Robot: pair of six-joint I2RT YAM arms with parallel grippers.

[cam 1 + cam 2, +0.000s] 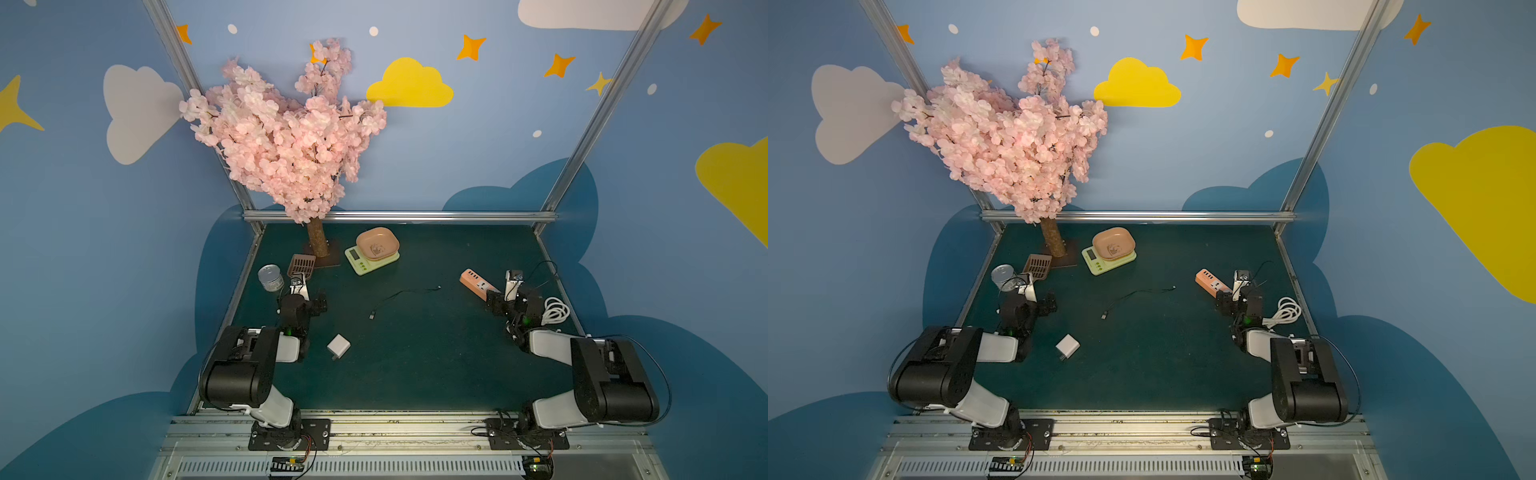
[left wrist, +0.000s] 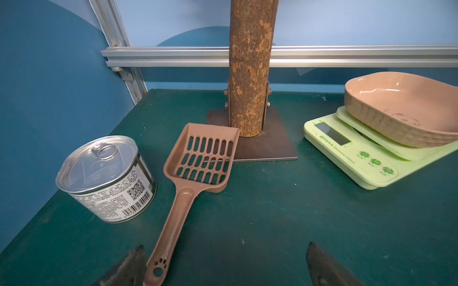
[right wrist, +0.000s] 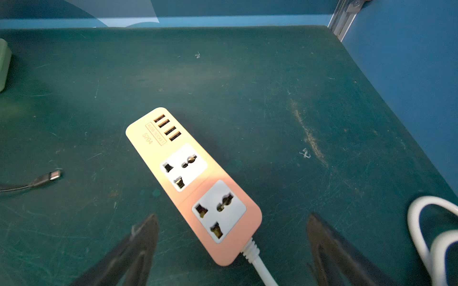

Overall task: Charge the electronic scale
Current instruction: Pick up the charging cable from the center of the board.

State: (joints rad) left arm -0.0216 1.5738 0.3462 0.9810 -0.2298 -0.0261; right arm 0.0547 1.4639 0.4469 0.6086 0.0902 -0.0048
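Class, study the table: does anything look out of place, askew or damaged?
Nothing is spilled or broken. The black cable lies loose mid-table, both ends plugged into nothing, and the brown scoop lies with its front edge over the tree's base plate.

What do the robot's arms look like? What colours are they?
Both arms are chunky black motor blocks joined by white shells: the left arm and the right arm. Thin black cables loop around them, and tiny green lights glow near the wrists. The left gripper and right gripper have dark, pointed fingers.
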